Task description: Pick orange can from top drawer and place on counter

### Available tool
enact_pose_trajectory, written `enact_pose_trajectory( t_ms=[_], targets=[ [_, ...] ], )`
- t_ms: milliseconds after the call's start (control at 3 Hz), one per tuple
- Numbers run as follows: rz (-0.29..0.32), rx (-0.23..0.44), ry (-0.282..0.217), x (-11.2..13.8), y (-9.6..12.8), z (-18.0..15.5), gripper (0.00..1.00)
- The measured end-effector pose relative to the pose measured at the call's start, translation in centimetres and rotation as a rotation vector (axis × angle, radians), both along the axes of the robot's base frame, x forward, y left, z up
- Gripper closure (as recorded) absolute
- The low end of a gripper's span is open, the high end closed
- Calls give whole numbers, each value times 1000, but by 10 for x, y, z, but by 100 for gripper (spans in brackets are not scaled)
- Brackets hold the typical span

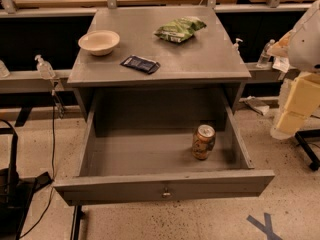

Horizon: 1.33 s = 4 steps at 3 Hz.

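The orange can (203, 141) stands upright inside the top drawer (165, 186), near its right wall and towards the front. The drawer is pulled fully open, and its front panel shows a small round knob (166, 193). The grey counter (200, 59) is the cabinet's top, right above the drawer. Only part of my arm (302, 91) shows at the right edge, level with the cabinet's right side and well apart from the can. My gripper is in view.
On the counter lie a beige bowl (99, 42) at the left, a dark packet (140, 64) near the front and a green chip bag (180, 29) at the back. Clear bottles (265, 54) stand on rails on both sides. Cables and a dark stand (12, 184) are on the left floor.
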<state>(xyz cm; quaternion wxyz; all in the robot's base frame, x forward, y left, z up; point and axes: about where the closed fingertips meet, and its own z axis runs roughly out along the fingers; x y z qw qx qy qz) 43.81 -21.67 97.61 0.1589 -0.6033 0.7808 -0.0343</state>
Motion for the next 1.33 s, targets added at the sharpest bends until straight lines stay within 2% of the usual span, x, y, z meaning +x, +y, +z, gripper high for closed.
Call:
enact_pose_trajectory(
  t_ms=[333, 667, 1000, 1333],
  targets=[
    [0, 0, 0, 0, 0, 0, 0],
    [-3, 39, -23, 10, 7, -8, 0],
    [-24, 226, 28, 33, 46, -74, 0],
    [-16, 423, 90, 57, 105, -142, 0]
  ],
)
